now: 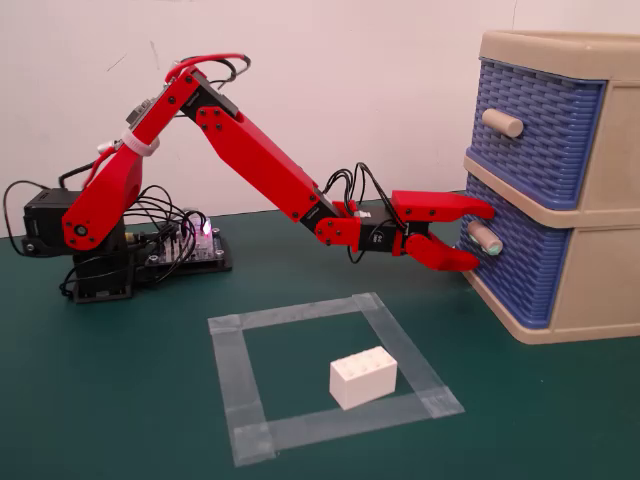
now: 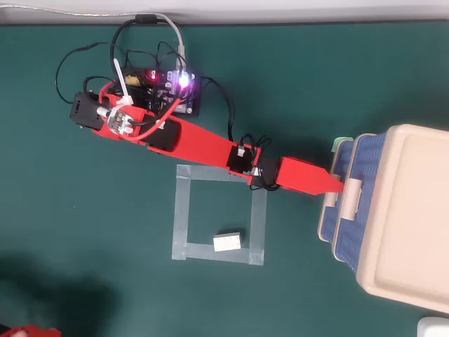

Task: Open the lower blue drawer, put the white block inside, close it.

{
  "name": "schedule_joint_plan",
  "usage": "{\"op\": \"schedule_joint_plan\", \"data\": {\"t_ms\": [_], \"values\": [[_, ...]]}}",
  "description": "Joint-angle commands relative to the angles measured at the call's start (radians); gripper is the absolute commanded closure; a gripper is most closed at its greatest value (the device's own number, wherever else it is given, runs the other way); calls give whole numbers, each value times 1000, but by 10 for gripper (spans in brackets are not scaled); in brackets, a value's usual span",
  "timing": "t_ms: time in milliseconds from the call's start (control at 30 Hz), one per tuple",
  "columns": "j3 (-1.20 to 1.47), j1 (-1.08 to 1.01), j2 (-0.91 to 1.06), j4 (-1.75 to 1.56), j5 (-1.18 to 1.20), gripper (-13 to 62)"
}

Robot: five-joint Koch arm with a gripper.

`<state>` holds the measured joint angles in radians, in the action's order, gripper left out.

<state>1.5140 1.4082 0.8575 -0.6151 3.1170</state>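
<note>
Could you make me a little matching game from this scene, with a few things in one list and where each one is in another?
Things:
1. white block
2. hand
3. circuit board
4. upper drawer

Places:
A. beside the arm's base, lights glowing
B. inside the taped square on the table
C. at the top of the cabinet, shut
D. open around the lower drawer's handle

Pairs: 1-B, 2-D, 3-A, 4-C
</note>
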Motion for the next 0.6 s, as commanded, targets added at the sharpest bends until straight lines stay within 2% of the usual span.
{"op": "schedule_joint_plan", "data": {"t_ms": [0,33,100,233,333,433,567], "values": [[-176,18,-17,69,35,210],[-202,18,-31,89,35,214],[-247,18,-37,161,35,300],[-252,14,21,476,51,565],[-276,6,89,690,133,574],[-259,6,137,738,202,574],[-83,0,288,811,210,574]]}}
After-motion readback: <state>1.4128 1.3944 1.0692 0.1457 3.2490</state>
